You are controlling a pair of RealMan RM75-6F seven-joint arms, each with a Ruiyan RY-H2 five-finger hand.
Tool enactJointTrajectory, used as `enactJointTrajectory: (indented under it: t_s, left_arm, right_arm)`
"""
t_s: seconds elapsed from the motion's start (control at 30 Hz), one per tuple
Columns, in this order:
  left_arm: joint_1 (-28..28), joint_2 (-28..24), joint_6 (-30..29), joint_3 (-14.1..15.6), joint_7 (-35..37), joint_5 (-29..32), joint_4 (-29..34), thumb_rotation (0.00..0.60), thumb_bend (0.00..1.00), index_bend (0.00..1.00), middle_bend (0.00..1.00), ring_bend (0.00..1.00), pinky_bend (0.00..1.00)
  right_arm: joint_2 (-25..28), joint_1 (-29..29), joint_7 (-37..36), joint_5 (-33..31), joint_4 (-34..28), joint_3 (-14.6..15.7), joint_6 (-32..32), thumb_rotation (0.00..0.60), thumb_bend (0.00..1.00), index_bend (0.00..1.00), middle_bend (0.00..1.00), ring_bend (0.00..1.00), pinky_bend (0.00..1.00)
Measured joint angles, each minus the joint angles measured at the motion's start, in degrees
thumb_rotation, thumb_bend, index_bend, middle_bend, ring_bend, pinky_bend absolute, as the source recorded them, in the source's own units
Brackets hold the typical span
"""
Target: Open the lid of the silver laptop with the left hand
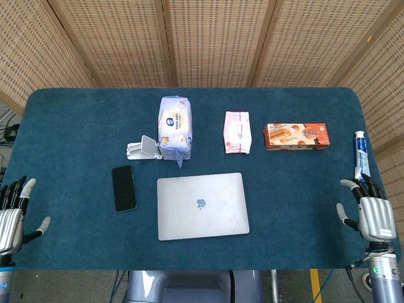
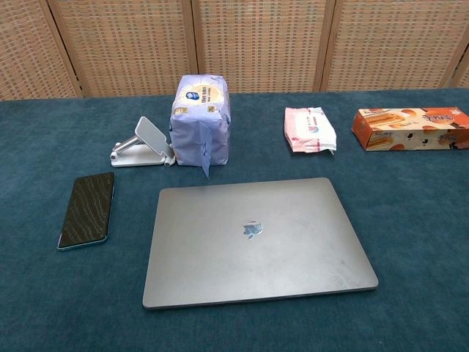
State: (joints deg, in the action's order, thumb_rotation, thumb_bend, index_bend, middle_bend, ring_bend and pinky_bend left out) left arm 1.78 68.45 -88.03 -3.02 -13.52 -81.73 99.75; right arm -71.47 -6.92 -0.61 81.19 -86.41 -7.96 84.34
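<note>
The silver laptop [image 1: 202, 206] [image 2: 258, 240] lies flat with its lid down in the middle of the blue table, near the front edge. My left hand [image 1: 12, 216] hangs at the table's front left corner, fingers apart and holding nothing, well to the left of the laptop. At the front right corner my right hand [image 1: 372, 214] also shows spread fingers and holds nothing. Neither hand appears in the chest view.
A black phone [image 1: 124, 188] [image 2: 88, 210] lies left of the laptop. Behind it stand a white phone stand [image 1: 144, 149] [image 2: 143, 143] and a lilac tissue pack [image 1: 175, 124] [image 2: 201, 120]. A pink wipes pack [image 1: 238, 132] [image 2: 310, 128], an orange snack box [image 1: 296, 136] [image 2: 410, 127] and a toothpaste tube [image 1: 360, 155] lie to the right.
</note>
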Motion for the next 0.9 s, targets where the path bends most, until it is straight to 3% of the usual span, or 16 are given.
enactJointTrajectory:
  t_s: [0.63, 0.9]
  left_arm:
    - [0.74, -0.23, 0.34, -0.31, -0.44, -0.81, 0.14, 0.554, 0.31, 0.00, 0.00, 0.00, 0.00]
    - [2.94, -1.16, 3.55, -0.35, -1.89, -1.61, 2.67, 0.553, 0.29, 0.00, 0.00, 0.00, 0.00]
  right_arm:
    - [0.08, 0.13, 0.20, 0.19, -0.35, 0.07, 0.32, 0.600, 0.41, 0.28, 0.27, 0.10, 0.17]
    - [-0.02, 0.06, 0.24, 0.33, -0.63, 0.03, 0.38, 0.600, 0.41, 0.28, 0.27, 0.10, 0.17]
